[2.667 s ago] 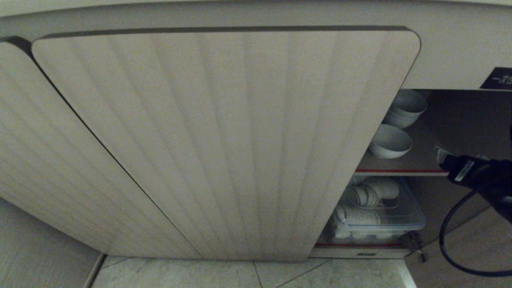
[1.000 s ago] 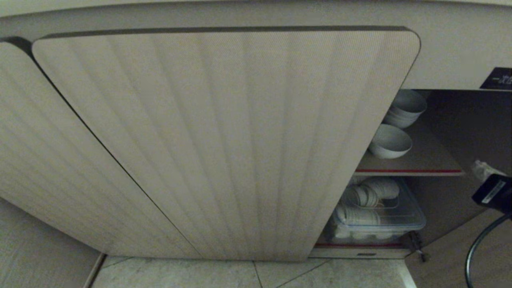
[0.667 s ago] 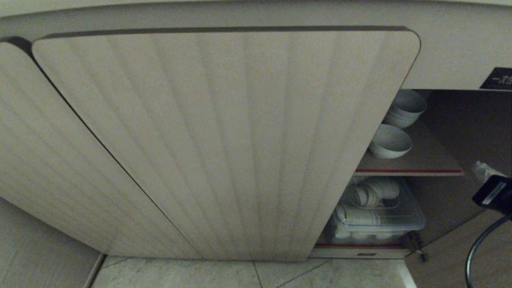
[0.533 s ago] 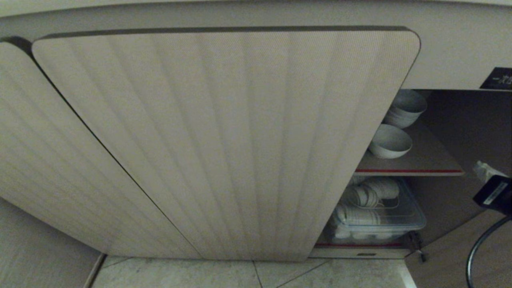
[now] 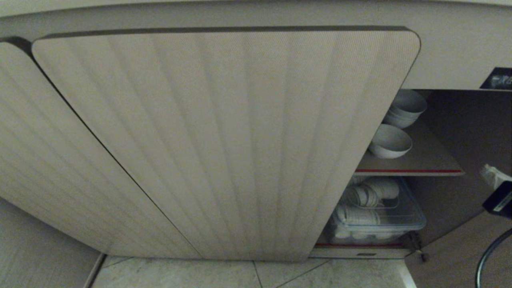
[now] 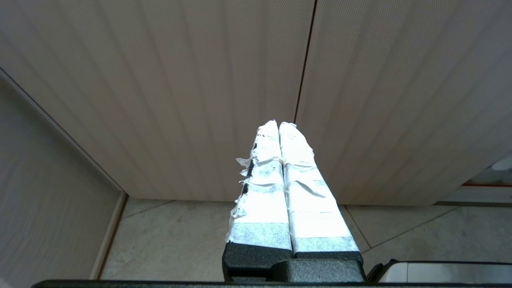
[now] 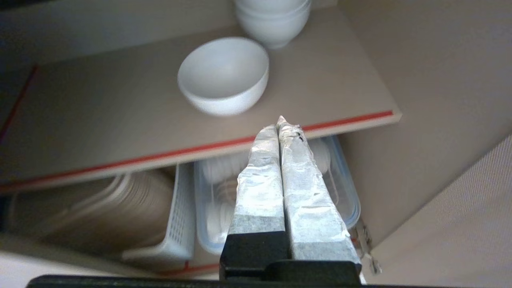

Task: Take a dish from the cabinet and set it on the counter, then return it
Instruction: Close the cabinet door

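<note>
The dish (image 5: 390, 141) (image 7: 224, 76), a small white bowl, sits upright on the cabinet's upper brown shelf (image 5: 424, 162) (image 7: 100, 116) with a red front edge. The cabinet (image 5: 224, 136) has ribbed beige doors; its right side is open. My right gripper (image 7: 279, 122) (image 5: 493, 175) is shut and empty, out in front of the shelf edge, apart from the dish. My left gripper (image 6: 278, 124) is shut and empty, facing closed door panels lower down. The counter is out of view.
A stack of white bowls (image 5: 406, 108) (image 7: 274, 18) stands behind the dish. Below, a clear plastic bin (image 5: 380, 216) (image 7: 340, 176) holds white dishes beside a white basket (image 7: 176, 224). The open right door (image 7: 460, 224) flanks the opening. Tiled floor (image 5: 256, 274) lies below.
My right gripper has drawn back from the shelf toward the right edge of the head view and risen a little. The dish and the cabinet doors have not moved.
</note>
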`<state>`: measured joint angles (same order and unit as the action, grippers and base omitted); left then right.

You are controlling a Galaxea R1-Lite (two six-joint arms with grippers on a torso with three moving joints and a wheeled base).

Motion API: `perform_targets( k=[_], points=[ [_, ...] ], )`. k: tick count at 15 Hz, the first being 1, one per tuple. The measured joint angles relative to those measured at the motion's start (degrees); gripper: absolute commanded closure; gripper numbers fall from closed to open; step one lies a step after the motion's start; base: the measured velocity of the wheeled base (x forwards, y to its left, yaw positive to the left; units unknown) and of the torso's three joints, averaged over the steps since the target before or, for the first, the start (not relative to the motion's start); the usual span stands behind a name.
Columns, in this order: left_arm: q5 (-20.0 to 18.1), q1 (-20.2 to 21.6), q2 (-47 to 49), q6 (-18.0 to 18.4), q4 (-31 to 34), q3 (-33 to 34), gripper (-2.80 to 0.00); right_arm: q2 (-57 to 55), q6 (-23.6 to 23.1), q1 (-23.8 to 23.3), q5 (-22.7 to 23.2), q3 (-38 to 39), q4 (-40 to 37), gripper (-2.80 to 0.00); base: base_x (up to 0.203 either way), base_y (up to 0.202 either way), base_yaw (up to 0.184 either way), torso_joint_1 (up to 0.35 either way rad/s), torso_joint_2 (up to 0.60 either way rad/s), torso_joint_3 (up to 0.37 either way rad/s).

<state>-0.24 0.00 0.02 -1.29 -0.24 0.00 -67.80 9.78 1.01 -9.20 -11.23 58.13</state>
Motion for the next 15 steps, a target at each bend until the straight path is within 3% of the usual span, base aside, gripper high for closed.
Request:
perform_targets(
  k=[8, 15],
  points=[
    [-0.02, 0.0, 0.0, 0.01, 0.01, 0.0, 0.0, 16.45, -1.65, 0.56, 1.6, 4.81, -13.57, 0.0, 0.0, 0.0, 0.0, 0.0, 0.0, 0.0],
    [-0.01, 0.0, 0.0, 0.0, 0.01, 0.0, 0.0, 27.44, -6.08, 0.3, 1.67, 10.83, -14.43, 0.0, 0.0, 0.0, 0.0, 0.0, 0.0, 0.0]
  ],
)
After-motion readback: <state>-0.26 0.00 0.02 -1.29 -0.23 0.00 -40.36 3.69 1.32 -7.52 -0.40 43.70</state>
